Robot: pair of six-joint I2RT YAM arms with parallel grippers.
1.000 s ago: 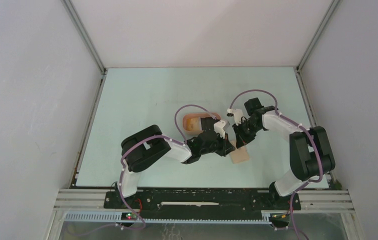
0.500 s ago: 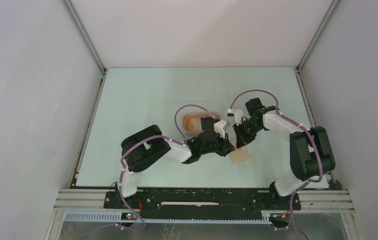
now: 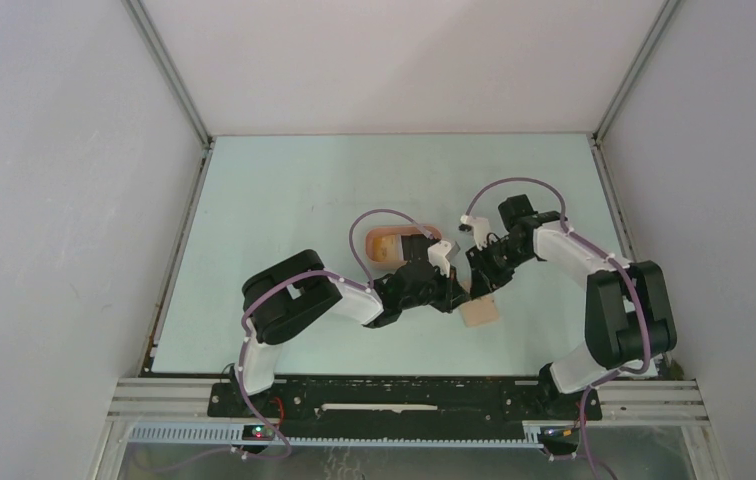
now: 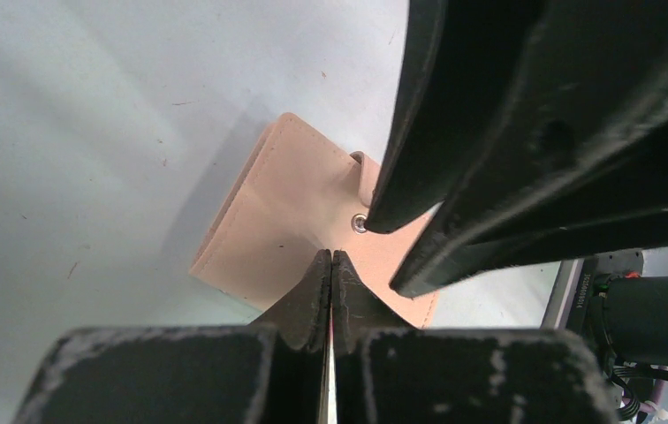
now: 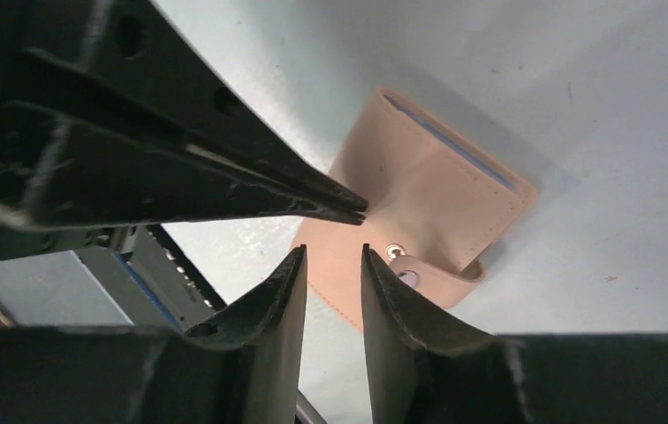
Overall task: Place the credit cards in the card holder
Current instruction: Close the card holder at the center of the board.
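The card holder [image 5: 428, 199] lies folded on the worktop [image 5: 578, 71], with the edge of a blue card [image 5: 450, 143] showing along its far side. The right pincer [image 5: 330, 265] hovers over it, narrowly parted and empty. The left pincer [image 4: 331, 274] is pinched together with nothing visible in it. This card looks seated, so the next move calls for lifting clear and fetching another.

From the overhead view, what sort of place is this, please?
Probably a lab robot test cell: blank white panels box in a pale green table, with the left arm and right arm bolted to a metal rail.
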